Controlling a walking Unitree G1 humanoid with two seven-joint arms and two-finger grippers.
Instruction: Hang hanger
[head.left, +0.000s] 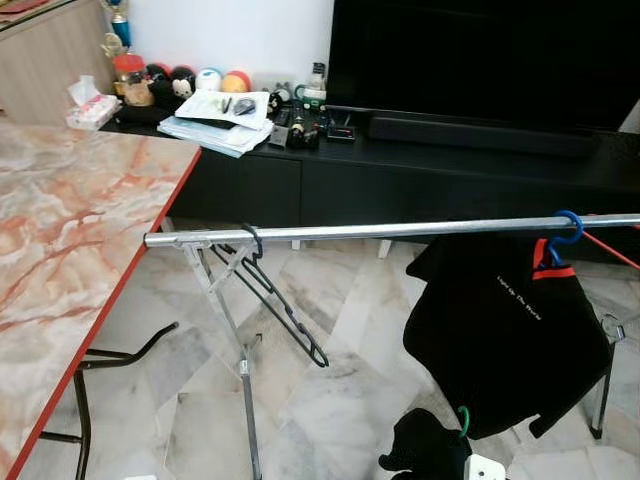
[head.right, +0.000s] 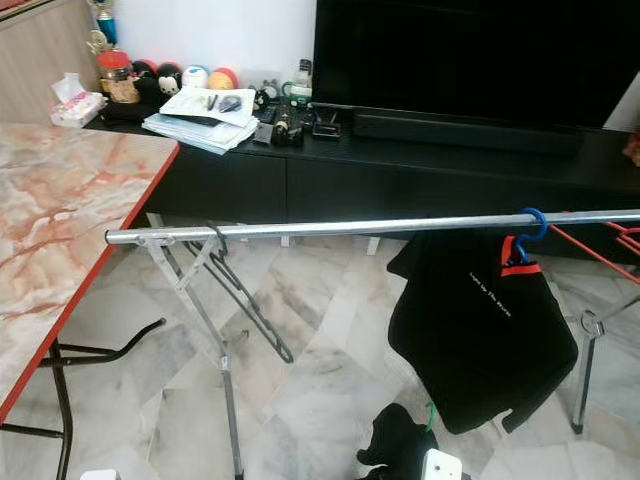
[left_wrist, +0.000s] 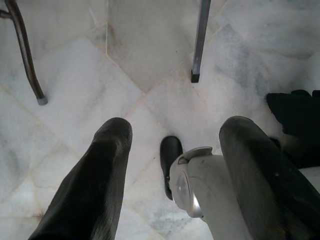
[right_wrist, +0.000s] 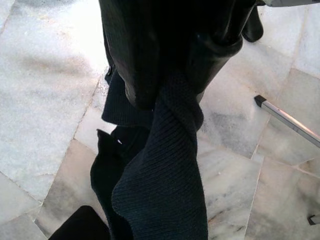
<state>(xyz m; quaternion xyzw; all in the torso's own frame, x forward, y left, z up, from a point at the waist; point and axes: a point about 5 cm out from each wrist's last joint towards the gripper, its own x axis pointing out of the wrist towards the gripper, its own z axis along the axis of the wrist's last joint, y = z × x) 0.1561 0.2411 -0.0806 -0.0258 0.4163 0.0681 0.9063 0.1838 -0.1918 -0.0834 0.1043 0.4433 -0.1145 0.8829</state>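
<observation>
A silver rail (head.left: 400, 229) of a drying rack runs across in front of me. An empty black hanger (head.left: 280, 300) hangs near its left end. At its right end, a blue hanger (head.left: 567, 232) carries a black shirt (head.left: 500, 330). Low in the eye views, a bunched black garment (head.left: 425, 445) has a green hanger hook (head.left: 463, 420) sticking up from it, well below the rail. In the right wrist view my right gripper (right_wrist: 175, 75) is shut on this dark knit cloth above the floor. My left gripper (left_wrist: 177, 125) is open with nothing in it and points down at the marble floor.
A marble-topped table (head.left: 60, 250) with a red edge stands at the left on black legs (head.left: 80, 410). The rack's silver legs (head.left: 245, 400) stand under the rail. Behind it is a black TV console (head.left: 400, 170) with papers and small items.
</observation>
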